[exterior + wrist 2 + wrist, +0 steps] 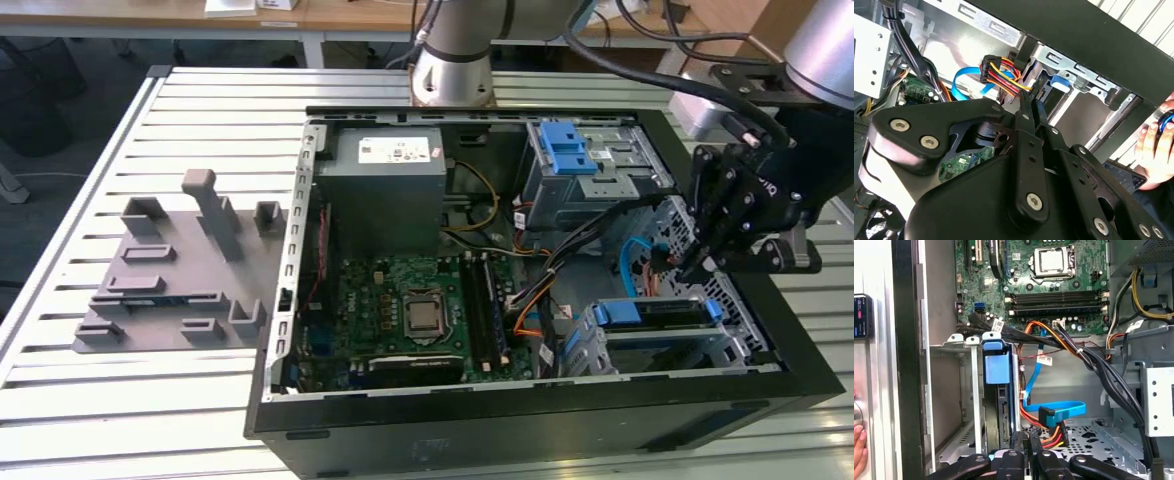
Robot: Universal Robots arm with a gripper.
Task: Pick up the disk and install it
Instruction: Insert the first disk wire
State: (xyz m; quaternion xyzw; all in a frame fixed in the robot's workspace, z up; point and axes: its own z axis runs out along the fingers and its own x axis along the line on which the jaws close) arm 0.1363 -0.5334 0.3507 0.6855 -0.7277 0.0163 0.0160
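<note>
Gripper above the drive bay, disk seated in its cage

The black gripper (703,262) hung at the exterior view's right with fingers drawn together, gripping something thin; just below, the disk (650,312) with its smooth blue carrier sat slotted in the grey metal cage (731,350); the green motherboard (407,310) lay at centre.

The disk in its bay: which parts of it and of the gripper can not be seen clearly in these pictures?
- Disk: edge-on in the first wrist view, faces hidden by the bay's metal walls.
- Gripper: in the second wrist view its own linkage covers the fingertips.
- Hand: cut off at the picture's edge.
</note>
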